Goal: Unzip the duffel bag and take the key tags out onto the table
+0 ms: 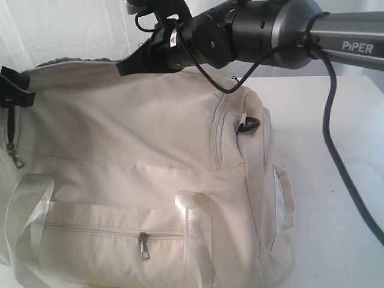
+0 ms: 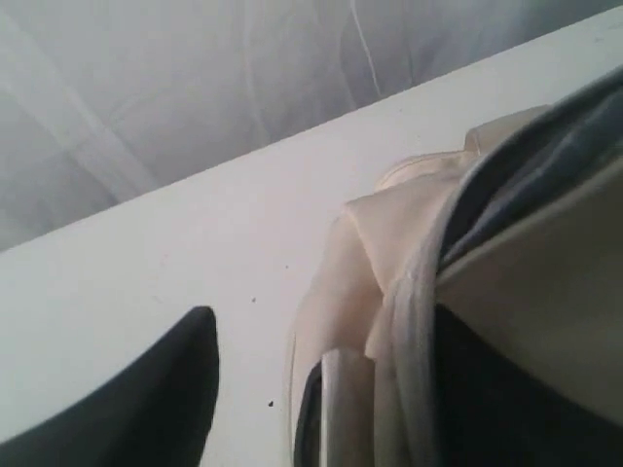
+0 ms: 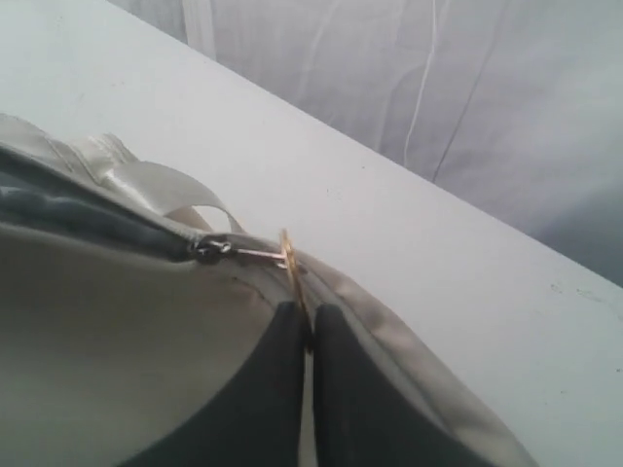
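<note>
The right end effector [image 3: 308,317] is pinching the duffel bag's [image 1: 150,156] zipper pull [image 3: 283,255]; the left end effector [image 1: 17,90] is gaping open (astride the bag's rim).

white curtain backdrop [image 1: 66,27], hanging in soft vertical folds, pale grey shadows in the creases

One duffel bag [image 1: 138,138], one table [image 1: 336,150], two hands [image 3: 297,313] and three zipper pulls [image 1: 143,246].

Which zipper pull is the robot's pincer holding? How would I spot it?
Find the big cream duffel bag and look along its top zipper. The pull sits pinched in the right gripper. It is a thin gold ring, while the front pocket pull hangs free.
</note>
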`<state>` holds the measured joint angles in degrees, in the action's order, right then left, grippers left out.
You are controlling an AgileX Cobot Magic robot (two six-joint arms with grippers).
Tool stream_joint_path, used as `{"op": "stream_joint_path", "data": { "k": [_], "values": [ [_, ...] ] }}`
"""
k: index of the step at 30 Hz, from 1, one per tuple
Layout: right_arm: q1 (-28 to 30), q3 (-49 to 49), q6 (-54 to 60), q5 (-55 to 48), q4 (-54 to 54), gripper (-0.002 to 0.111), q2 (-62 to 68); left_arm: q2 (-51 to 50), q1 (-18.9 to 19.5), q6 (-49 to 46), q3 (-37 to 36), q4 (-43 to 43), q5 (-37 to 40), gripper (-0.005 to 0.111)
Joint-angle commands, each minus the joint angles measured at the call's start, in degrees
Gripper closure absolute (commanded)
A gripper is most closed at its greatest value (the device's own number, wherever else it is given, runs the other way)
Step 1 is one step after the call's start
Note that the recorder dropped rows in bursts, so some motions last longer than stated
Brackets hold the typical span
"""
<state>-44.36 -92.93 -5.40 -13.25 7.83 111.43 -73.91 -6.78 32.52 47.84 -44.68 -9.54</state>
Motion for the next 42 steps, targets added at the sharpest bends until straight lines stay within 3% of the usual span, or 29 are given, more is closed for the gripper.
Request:
{"op": "stream_joint_path", "data": {
  "k": [1, 8, 13, 23, 28, 31, 38, 42],
  "values": [
    [0.4, -0.3, 0.5, 3.8, 0.6, 0.108, -0.5, 1.0, 0.3, 0.1, 0.2, -7.9, -7.6, 0.044],
    [0.4, -0.3, 0.5, 4.3, 0.7, 0.108, -0.5, 0.8, 0.3, 0.1, 0.2, -16.5, -19.6, 0.044],
    [0.4, -0.3, 0.5, 4.3, 0.7, 0.108, -0.5, -2.0, 0.3, -2.8, 0.2, -16.7, -24.8, 0.044],
    [0.4, -0.3, 0.5, 4.1, 0.7, 0.108, -0.5, -9.4, 0.3, -17.3, 0.3, -10.8, -36.0, 0.044],
    [0.4, -0.3, 0.5, 4.1, 0.7, 0.108, -0.5, -12.3, -0.6, -20.9, 1.5, -7.1, -35.9, 0.045],
    [0.4, -0.3, 0.5, 4.1, 0.6, 0.108, -0.5, -14.1, -0.8, -20.5, 3.2, -7.0, -35.5, 0.054],
    [0.4, -0.3, 0.5, 4.7, 0.6, 0.108, -0.5, -15.0, -0.8, -16.6, 6.0, -6.2, -29.9, 0.103],
    [0.4, -0.3, 2.7, 4.8, 1.1, 0.108, -0.5, -15.0, -0.8, -15.8, 6.3, -5.4, -24.4, 0.107]
  ]
}}
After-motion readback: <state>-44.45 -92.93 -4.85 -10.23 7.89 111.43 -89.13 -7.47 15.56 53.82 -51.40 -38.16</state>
